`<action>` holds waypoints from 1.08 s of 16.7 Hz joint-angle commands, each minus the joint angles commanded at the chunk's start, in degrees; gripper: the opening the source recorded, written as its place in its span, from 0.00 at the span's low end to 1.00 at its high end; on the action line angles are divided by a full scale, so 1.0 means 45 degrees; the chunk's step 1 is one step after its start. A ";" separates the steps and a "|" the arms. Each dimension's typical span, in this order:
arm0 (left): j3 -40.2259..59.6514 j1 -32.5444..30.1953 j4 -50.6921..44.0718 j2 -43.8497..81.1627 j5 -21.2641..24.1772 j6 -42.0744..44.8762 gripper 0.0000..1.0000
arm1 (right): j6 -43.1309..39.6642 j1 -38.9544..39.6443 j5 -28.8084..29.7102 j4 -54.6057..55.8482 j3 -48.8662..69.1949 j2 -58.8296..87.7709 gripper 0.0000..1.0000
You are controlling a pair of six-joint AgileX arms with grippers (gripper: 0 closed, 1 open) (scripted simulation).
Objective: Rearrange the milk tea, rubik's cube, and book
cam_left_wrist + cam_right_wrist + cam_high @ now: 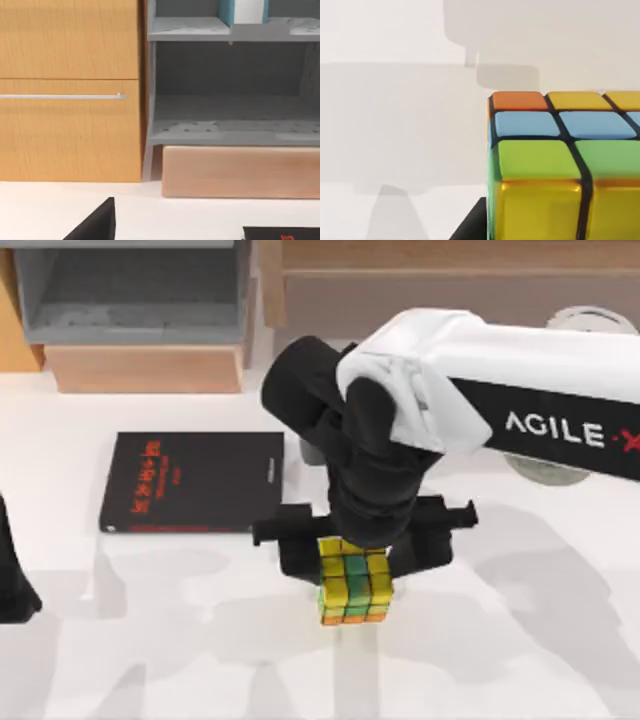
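Yellow-and-green rubik's cube [354, 589] sits just right of the book's [192, 481] near corner, in the right gripper [362, 552], whose fingers are closed on it.

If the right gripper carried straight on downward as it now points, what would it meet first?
Probably the white table; the rubik's cube is already between the right gripper's fingers, close to its wrist camera.

Grey shelf unit [130, 290], wooden cabinet [70, 90], white table [550, 640]
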 joint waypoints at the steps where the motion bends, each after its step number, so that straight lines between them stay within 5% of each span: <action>1: 0.0000 0.0000 0.0000 0.0000 0.0000 0.0000 1.00 | -0.0372 -0.0250 -0.0259 0.0523 0.0024 -0.0221 0.00; 10: 0.0000 0.0000 0.0000 0.0000 0.0000 0.0000 1.00 | -0.5604 -0.5196 -0.2602 0.9444 -0.0414 -0.4191 0.00; 18: 0.0000 0.0000 0.0000 0.0000 0.0000 0.0000 1.00 | -0.8469 -1.1521 -0.2197 1.3960 -0.1499 -0.6257 0.00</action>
